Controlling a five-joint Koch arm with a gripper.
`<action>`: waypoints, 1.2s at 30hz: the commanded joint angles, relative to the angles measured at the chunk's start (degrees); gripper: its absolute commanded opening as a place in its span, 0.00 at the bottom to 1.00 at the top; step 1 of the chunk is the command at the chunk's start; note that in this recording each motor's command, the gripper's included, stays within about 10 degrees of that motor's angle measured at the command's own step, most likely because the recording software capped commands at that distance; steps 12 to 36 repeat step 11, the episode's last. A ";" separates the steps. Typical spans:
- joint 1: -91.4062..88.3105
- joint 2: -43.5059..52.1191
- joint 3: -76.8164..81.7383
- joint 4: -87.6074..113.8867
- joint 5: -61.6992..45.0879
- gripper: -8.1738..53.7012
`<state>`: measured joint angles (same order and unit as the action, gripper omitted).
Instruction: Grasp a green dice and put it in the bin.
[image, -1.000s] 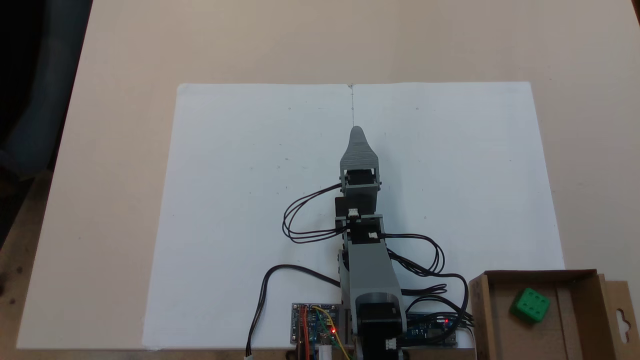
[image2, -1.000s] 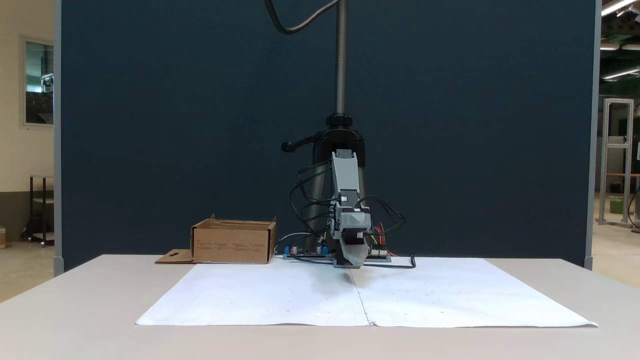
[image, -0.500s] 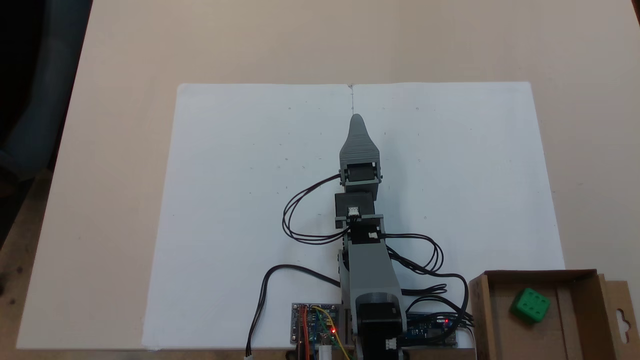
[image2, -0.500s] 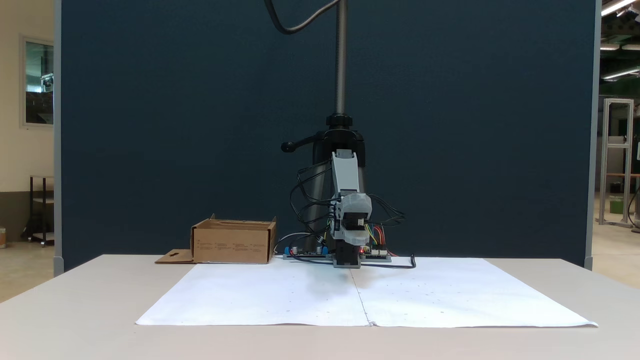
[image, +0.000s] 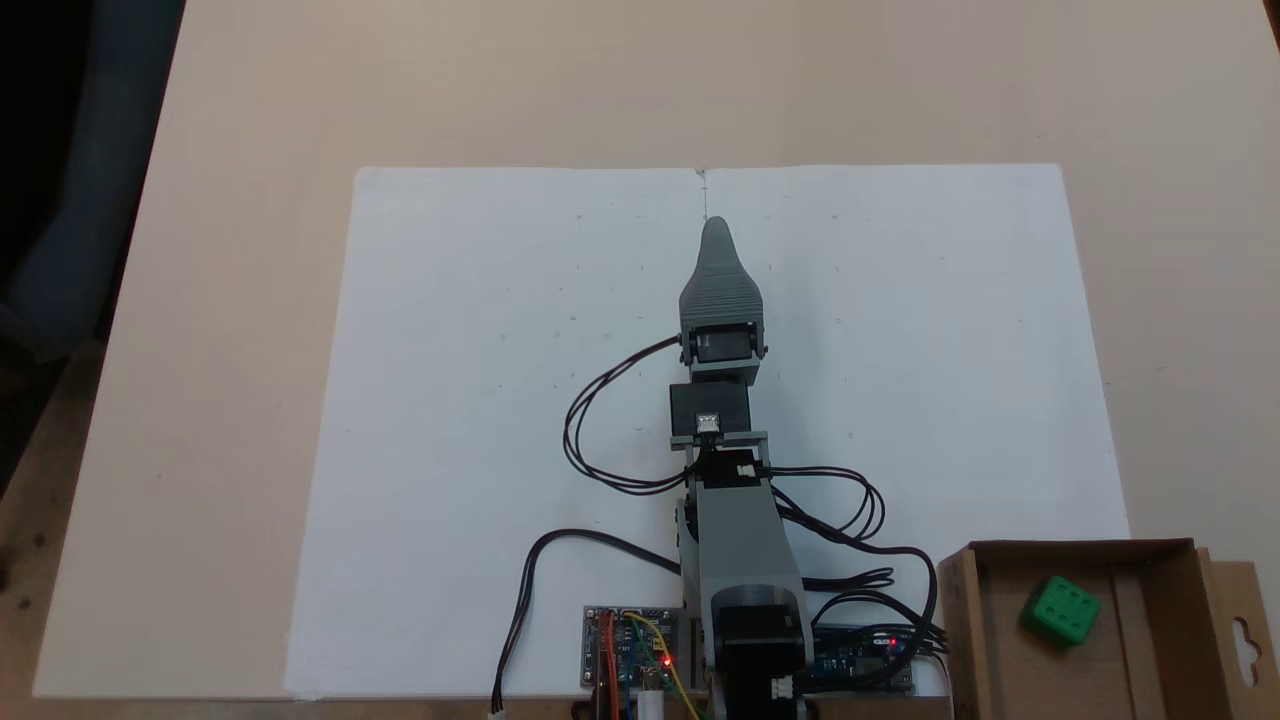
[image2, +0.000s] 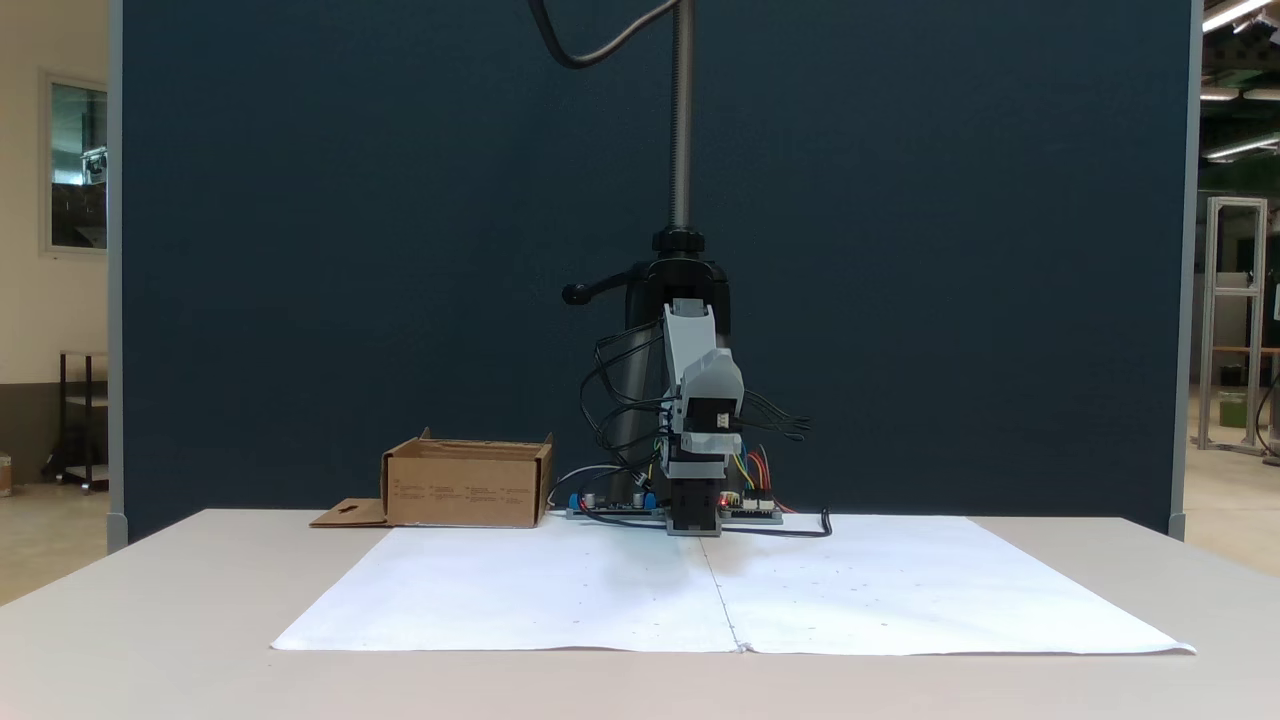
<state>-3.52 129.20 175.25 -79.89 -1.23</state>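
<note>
- I am looking down from above at the green dice, which is lying inside the bin, on its floor and well within the walls.
- The bin, a brown cardboard box, is sitting at the lower right corner in the view from above, just beside the arm's base. In the view from the front it is standing to the left of the arm, and its walls are hiding the dice.
- The gripper is pointing out over the white paper sheet on the counter, well apart from both bin and dice.
- From above its jaws are lying one behind the other, so I am seeing a single grey tip. I cannot tell how far apart they are. Nothing is showing in its hold.
- From the front, the gripper is being carried raised, clear of the paper.
- I am judging the task as done: the dice is in the bin and no other dice is showing on the paper.
- What is left, as I am reading it, is at most parking the arm.
</note>
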 joint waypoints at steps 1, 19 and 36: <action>-0.18 6.68 4.13 -9.82 -4.57 0.86; -0.09 6.59 4.13 -16.86 -4.66 0.86; -0.09 6.59 4.13 -16.86 -4.66 0.86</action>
